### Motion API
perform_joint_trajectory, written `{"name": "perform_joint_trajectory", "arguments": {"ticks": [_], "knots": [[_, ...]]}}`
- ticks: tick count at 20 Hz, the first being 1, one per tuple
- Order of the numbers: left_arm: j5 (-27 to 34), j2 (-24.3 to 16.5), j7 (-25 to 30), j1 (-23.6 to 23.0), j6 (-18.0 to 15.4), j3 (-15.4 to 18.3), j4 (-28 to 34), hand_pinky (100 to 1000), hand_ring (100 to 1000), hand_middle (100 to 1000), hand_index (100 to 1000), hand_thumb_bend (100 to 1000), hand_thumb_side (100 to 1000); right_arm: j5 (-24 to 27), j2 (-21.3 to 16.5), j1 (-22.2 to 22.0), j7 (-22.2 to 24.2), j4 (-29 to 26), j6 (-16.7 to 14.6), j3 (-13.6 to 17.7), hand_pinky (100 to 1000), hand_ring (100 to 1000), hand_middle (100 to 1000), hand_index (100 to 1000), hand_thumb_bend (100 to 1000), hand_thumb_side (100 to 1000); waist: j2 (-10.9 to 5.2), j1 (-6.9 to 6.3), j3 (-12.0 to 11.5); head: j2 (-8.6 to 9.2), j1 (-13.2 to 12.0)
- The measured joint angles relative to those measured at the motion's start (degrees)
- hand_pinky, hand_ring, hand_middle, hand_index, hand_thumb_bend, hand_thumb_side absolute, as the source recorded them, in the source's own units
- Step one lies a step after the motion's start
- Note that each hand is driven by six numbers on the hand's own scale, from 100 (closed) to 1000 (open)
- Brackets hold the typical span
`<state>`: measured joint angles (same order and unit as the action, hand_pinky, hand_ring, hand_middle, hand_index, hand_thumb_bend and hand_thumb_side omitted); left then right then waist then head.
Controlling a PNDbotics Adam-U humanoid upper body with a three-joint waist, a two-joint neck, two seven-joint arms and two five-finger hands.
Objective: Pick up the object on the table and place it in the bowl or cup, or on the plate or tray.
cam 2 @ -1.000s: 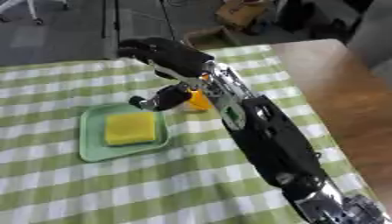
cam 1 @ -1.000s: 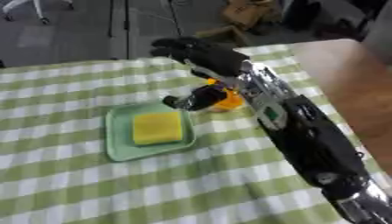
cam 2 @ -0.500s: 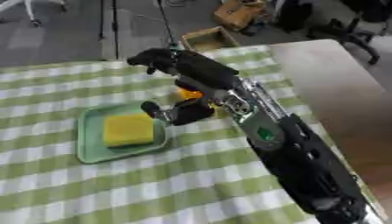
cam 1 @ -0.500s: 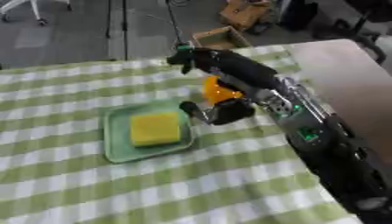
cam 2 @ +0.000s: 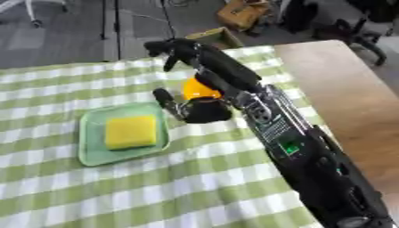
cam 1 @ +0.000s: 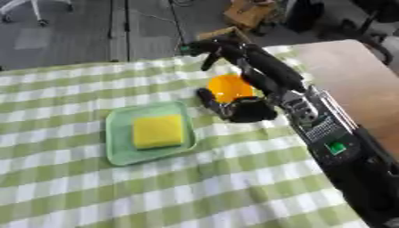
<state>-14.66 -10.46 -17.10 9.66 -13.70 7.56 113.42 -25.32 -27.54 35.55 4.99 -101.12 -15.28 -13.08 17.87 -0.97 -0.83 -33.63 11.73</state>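
Note:
A yellow square sponge (cam 1: 157,131) lies flat in the middle of a pale green tray (cam 1: 118,151) on the checked cloth. My right hand (cam 1: 261,71) reaches in from the lower right and hovers to the right of the tray. It is open, with its fingers (cam 1: 204,47) stretched toward the far table edge and its thumb (cam 1: 209,99) pointing at the tray's right rim. It holds nothing. An orange round object (cam 1: 228,87) sits on the cloth under the hand, partly hidden by it. My left hand shows in neither view.
A green and white checked cloth (cam 1: 195,191) covers the table. A bare brown tabletop (cam 1: 351,80) lies to the right. Past the far edge is grey floor with a cardboard box (cam 1: 246,11) and chair legs.
My right hand has closed slightly, risen and drawn slightly away from the tray. The sponge, tray and orange object stay where they were.

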Motion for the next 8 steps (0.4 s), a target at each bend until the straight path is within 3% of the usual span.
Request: {"name": "perform_joint_trajectory", "arguments": {"ticks": [2,5,8], "knots": [[0.1,0.0,0.0,-0.1,0.0,0.0,0.0,552,749,780,845,217,922,5.0,0.2,-1.9,-1.4,-1.2,0.6,0.3,726,618,776,985,100,491,0.00,0.00,0.0,0.17,-0.1],[0.2,0.4,0.0,-0.1,0.0,0.0,0.0,549,748,779,845,216,926,14.5,1.0,-5.5,-1.5,-3.8,0.7,1.6,721,616,771,979,100,501,0.00,-0.02,0.2,0.50,-0.4],[0.3,0.7,0.0,-0.2,0.2,-0.2,0.0,547,747,779,844,215,928,20.8,1.4,-8.4,-0.5,-6.6,1.1,4.0,714,606,760,960,100,521,0.00,-0.25,0.6,0.50,-0.8]]}}
